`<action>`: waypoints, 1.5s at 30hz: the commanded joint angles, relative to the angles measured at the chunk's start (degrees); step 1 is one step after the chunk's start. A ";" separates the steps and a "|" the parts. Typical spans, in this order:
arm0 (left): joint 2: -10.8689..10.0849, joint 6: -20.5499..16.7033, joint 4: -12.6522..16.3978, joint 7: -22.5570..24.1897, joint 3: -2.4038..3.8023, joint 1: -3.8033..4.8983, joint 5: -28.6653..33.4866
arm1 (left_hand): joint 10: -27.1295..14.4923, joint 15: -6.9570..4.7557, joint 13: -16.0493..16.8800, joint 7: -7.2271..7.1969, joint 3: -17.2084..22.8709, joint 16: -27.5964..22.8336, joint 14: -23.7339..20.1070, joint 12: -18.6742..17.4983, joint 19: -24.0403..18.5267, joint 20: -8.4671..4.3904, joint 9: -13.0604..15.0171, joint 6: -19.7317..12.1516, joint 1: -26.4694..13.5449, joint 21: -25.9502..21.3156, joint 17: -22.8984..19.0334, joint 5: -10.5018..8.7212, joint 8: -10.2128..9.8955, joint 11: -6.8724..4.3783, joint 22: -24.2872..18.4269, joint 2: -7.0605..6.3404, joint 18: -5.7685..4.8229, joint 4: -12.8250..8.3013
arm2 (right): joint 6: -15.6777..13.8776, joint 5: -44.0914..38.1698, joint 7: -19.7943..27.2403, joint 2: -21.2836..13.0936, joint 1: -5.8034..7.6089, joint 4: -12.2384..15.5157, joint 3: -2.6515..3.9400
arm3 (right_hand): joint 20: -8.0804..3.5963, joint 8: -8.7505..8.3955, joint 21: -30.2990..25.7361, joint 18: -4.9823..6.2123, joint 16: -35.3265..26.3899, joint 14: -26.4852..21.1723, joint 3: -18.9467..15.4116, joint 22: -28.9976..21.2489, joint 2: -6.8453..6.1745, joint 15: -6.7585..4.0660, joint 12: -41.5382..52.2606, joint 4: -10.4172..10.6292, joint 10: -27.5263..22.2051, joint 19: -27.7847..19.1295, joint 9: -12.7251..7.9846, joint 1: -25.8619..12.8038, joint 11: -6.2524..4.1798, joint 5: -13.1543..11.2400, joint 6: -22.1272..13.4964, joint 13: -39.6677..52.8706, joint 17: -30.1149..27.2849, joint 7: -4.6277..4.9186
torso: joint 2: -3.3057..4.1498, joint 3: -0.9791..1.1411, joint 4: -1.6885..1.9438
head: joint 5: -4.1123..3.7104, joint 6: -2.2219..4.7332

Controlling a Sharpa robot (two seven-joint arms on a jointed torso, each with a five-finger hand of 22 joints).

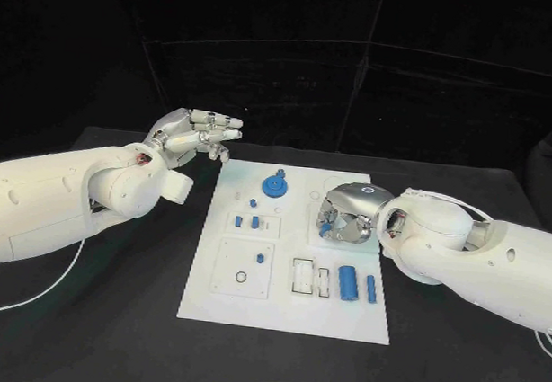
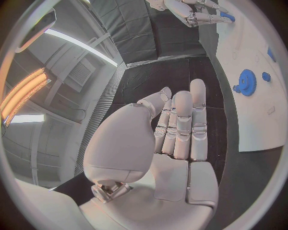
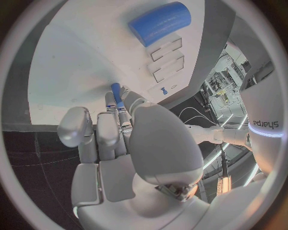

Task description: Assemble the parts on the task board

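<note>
The white task board (image 1: 285,314) lies in the middle of the black table. A blue gear (image 1: 274,185) stands at its far side, also seen as the blue gear (image 2: 246,82). A blue cylinder (image 1: 347,281) and a slim blue peg (image 1: 372,289) lie near the right edge. My right hand (image 1: 352,214) hovers over the board's right middle, pinching a small blue peg (image 3: 117,96) between thumb and fingertips, its tip well above the board. My left hand (image 1: 197,134) is raised beyond the board's far left corner, fingers straight and side by side, holding nothing.
Small blue pieces (image 1: 255,222) stand in the board's left middle, another (image 1: 260,258) inside a square recess. A rectangular slot (image 1: 304,276) sits beside the cylinder. Bare black table (image 1: 108,321) surrounds the board on both sides.
</note>
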 commanded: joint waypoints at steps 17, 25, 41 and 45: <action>-0.08 0.63 -0.33 0.38 0.00 -0.01 0.21 | -0.61 0.05 -0.03 0.25 -0.02 0.38 -0.07 0.18 0.21 -0.08 -0.03 -0.35 -0.40 -0.32 -0.05 0.25 0.36 -0.01 -0.10 0.02 0.28 -0.47 | -16.17 8.29 6.35 -5.24 -0.02 8.82 0.06 | -0.27 -0.51 1.13 0.33 0.67 0.83 7.34 1.29 -0.79 -0.23 -2.59 -2.80 1.98 0.31 -0.27 -0.34 0.11 0.11 0.83 0.62 0.07 0.44 | -0.07 -0.03 -0.09 | 0.20 -0.25; 0.00 0.64 -0.38 0.40 -0.01 -0.02 0.21 | -0.61 0.05 -0.03 0.25 -0.02 0.38 -0.07 0.18 0.21 -0.08 -0.03 -0.35 -0.40 -0.32 -0.05 0.25 0.36 -0.01 -0.10 0.02 0.28 -0.47 | -14.90 9.34 8.06 -1.41 -0.02 9.71 0.04 | -0.19 -0.78 1.15 0.33 0.74 0.83 7.83 1.30 -1.19 -0.14 -2.98 -3.00 1.84 0.27 -0.32 -0.82 0.25 0.41 0.62 0.63 0.10 0.57 | -0.06 -0.03 -0.01 | 1.04 -0.32; 0.83 0.63 -0.34 0.43 -0.01 -0.03 0.21 | -0.67 0.07 -0.03 0.26 -0.07 0.34 -0.13 0.30 0.20 -0.06 -0.04 -0.43 -0.50 -0.35 -0.24 0.26 0.39 0.00 -0.11 0.01 0.28 -0.49 | -4.11 0.79 8.11 12.63 -3.57 2.11 -0.57 | -0.02 -1.10 1.04 0.39 0.64 0.73 8.03 1.05 -1.86 0.00 -3.64 -2.88 1.82 0.06 -0.30 -2.48 0.35 2.67 0.55 0.70 -0.28 0.64 | -0.01 -0.12 -0.01 | 3.13 -0.41; 0.93 0.65 -0.32 0.39 -0.01 -0.02 0.21 | -0.67 0.07 -0.03 0.26 -0.07 0.34 -0.13 0.30 0.20 -0.06 -0.04 -0.43 -0.50 -0.35 -0.24 0.26 0.39 0.00 -0.11 0.01 0.28 -0.49 | -2.30 -0.24 7.99 14.31 -4.27 0.75 -0.62 | 0.00 -1.17 1.02 0.40 0.62 0.72 7.95 1.00 -2.00 0.02 -3.75 -2.85 1.81 0.02 -0.30 -2.80 0.38 2.82 0.50 0.71 -0.33 0.68 | -0.05 -0.08 -0.02 | 3.58 -0.38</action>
